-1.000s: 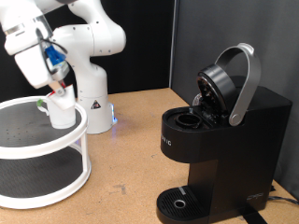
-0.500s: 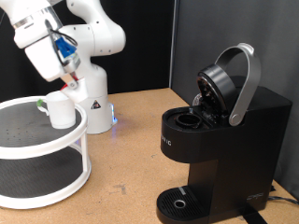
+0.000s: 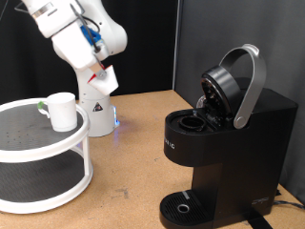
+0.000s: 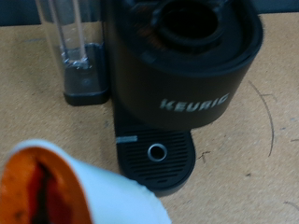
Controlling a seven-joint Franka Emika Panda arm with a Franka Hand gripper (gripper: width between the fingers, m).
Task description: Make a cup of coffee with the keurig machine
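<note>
Up at the exterior view's top left, a small pod (image 4: pixel 79 191) is gripped by the hand (image 3: pixel 99 76); keurig machine (image 3: pixel 224 143), lid open, is seen well off to the right

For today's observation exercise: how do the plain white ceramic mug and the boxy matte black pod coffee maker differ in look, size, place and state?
The plain white ceramic mug is white and rounded; the boxy matte black pod coffee maker is black and angular. The mug is far smaller than the machine. The mug stands on the white round two-tier shelf at the exterior view's left; the machine stands on the brown table at its right. The machine's lid is raised. Both stand upright.
</note>
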